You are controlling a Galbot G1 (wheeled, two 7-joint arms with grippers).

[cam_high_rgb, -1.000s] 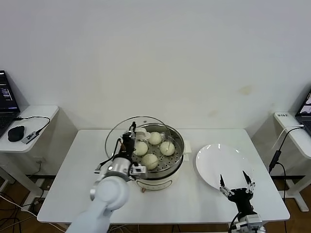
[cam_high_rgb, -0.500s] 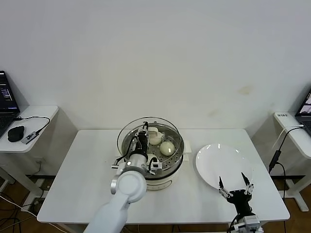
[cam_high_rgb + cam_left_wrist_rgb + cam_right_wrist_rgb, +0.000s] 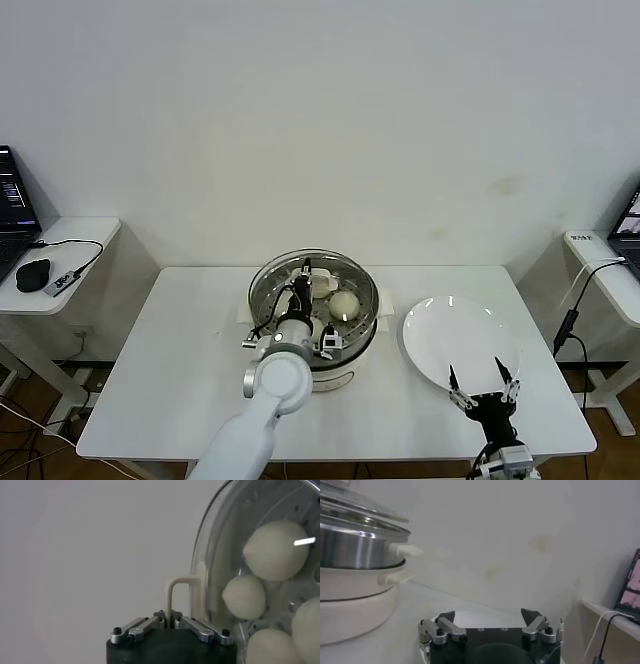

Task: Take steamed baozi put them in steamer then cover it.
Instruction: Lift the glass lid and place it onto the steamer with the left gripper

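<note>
White table against bare wall

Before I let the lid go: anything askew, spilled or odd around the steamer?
Nothing stands out. The glass lid sits over the steamer, baozi inside, left gripper shut on its handle. White plate is bare.

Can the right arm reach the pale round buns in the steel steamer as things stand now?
Probably not. The clear glass lid, held by the left end effector, now covers the pale round buns in the shiny steel steamer. The right end effector waits open near the flat white plate.
</note>
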